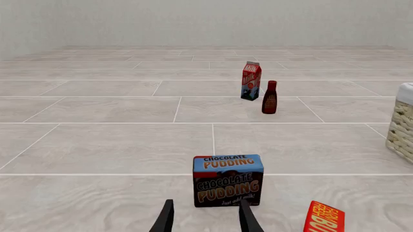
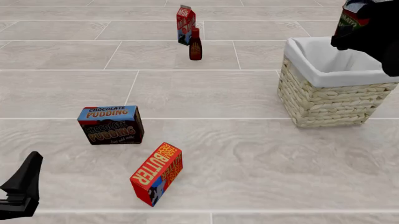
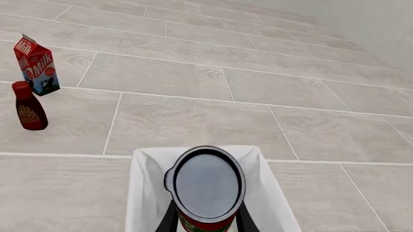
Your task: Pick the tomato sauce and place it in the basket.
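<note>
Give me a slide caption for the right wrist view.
Right pincer holds the red-labelled, grey-topped tomato sauce can above the white-lined wicker basket.

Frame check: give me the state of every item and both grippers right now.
tomato sauce: gripped, held above the basket
basket: upright, nothing visible inside
chocolate pudding box: standing
butter box: standing, tilted
milk carton: upright
brown bottle: upright, capped
left gripper: jaws open, holding nothing
right gripper: jaws clamping can

Tomato sauce [image 2: 354, 13]: I see it mostly hidden behind right gripper [image 2: 367, 35]. Basket [image 2: 324, 100]: far rim covered by it. Left gripper [image 2: 22, 189]: cropped.
</note>
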You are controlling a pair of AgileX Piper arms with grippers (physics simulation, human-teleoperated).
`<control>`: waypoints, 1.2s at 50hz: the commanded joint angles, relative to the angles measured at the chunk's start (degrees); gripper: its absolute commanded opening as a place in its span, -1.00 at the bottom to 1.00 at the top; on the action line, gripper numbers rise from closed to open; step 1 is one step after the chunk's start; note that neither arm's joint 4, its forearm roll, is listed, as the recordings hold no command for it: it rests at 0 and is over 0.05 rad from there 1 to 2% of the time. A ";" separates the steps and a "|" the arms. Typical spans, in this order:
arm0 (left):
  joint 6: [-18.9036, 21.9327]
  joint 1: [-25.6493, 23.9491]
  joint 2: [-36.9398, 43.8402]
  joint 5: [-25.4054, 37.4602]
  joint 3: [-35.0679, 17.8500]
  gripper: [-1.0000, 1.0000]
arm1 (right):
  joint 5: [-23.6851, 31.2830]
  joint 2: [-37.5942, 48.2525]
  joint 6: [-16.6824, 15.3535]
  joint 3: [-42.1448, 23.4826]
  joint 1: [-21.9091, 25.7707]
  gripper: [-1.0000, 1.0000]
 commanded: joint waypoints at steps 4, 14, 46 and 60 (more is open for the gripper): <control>0.00 0.00 0.00 0.00 0.00 1.00 | -0.51 1.21 1.53 -0.44 0.02 -1.00; 0.00 0.00 0.00 0.00 0.00 1.00 | -1.23 1.93 2.21 0.08 -0.16 -1.00; 0.00 0.00 0.00 0.00 0.00 1.00 | -0.53 4.05 3.02 -0.69 -0.16 -1.00; 0.00 0.00 0.00 0.00 0.00 1.00 | -0.03 4.60 2.63 -1.08 -0.48 -1.00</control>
